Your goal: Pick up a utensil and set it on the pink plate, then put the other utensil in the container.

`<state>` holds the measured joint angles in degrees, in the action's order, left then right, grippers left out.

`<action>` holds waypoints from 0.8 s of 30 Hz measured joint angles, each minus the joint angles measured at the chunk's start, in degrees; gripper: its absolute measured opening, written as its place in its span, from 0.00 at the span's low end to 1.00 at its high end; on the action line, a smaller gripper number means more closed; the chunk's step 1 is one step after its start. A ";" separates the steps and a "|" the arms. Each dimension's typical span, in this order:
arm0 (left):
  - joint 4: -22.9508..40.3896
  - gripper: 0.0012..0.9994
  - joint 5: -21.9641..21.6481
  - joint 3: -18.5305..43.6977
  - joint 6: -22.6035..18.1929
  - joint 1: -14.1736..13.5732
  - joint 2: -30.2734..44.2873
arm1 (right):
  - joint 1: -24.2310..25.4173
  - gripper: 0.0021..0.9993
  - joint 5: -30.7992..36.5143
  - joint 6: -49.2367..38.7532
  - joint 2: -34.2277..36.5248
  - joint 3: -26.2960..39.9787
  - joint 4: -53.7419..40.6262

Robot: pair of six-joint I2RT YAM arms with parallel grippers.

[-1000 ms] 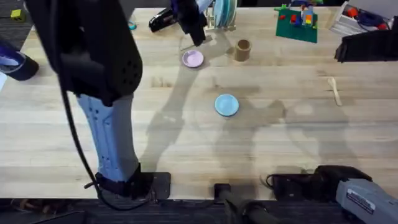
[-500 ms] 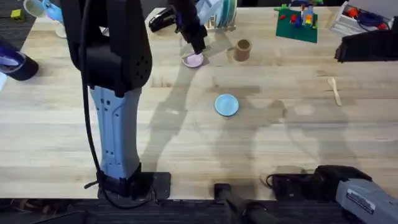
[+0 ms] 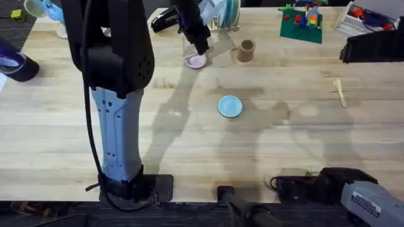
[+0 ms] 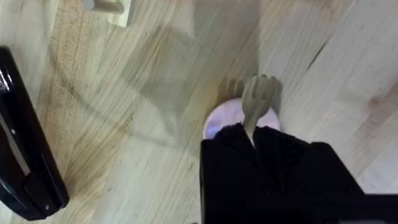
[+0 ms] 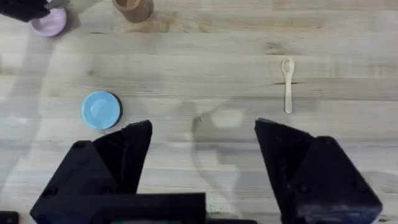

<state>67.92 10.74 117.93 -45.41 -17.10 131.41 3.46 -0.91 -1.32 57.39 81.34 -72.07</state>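
My left gripper hangs low over the pink plate at the back of the table. In the left wrist view it is shut on the handle of the wooden fork, whose tines stick out over the far rim of the pink plate. The tan container stands just right of the plate. The round-ended utensil lies alone at the right. My right gripper is open and holds nothing, well back from that utensil.
A light-blue plate lies mid-table. Along the back edge are a rack of dishes, a black tool and a green brick plate. A light-grey box sits far right, a dark cup far left.
The left arm has come down, bringing the gripper with the fork lower over the pink plate. In the last half second it has barely moved. The right arm is still.
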 joint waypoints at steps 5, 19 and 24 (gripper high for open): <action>0.38 0.04 0.02 0.00 0.09 0.30 0.00 | 0.00 1.00 -0.01 -0.02 0.00 0.00 -0.01; 1.07 0.04 0.23 0.00 0.43 1.33 0.66 | 0.00 1.00 -0.02 0.00 0.00 0.00 0.02; 1.27 0.04 0.27 0.00 0.46 1.33 2.57 | 0.00 0.99 -0.01 0.00 0.02 0.00 0.01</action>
<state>69.19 11.01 117.93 -44.95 -15.77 133.98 3.46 -0.93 -1.32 57.41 81.34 -72.05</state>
